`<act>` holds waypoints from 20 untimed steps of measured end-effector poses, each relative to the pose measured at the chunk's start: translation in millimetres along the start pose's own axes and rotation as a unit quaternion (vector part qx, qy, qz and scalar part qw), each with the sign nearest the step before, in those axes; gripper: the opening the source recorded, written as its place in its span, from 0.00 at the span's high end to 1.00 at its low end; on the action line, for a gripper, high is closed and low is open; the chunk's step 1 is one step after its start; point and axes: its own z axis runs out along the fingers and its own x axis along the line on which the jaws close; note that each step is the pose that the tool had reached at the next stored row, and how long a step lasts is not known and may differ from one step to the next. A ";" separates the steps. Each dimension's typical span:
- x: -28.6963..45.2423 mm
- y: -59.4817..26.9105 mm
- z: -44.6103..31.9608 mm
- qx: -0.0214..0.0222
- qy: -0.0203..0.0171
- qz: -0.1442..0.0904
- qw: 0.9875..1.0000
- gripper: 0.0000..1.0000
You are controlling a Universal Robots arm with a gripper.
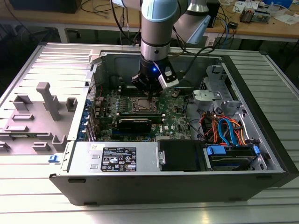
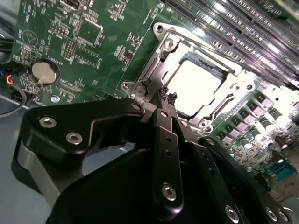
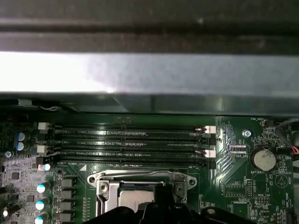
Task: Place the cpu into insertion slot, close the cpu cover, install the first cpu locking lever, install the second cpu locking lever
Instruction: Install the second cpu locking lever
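A: Gripper state?
B: Black two-finger gripper (image 2: 168,97) has its fingertips pressed together, holding nothing, just above the socket edge.
A: Chip location?
B: Flat silver-grey square cpu (image 2: 192,86) lies in the silver-rimmed insertion slot (image 2: 161,32) just beyond the fingertips, thin silvery cpu cover (image 2: 233,74) down around it.
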 end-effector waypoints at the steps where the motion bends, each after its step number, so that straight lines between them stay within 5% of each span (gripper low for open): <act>1: 0.0 -1.0 -0.8 0.000 0.000 0.000 1.000 0.89; 12: 0.1 -4.8 -9.4 0.000 0.000 0.000 1.000 0.89; 20: 0.4 -19.5 -10.1 0.000 0.000 0.000 1.000 0.89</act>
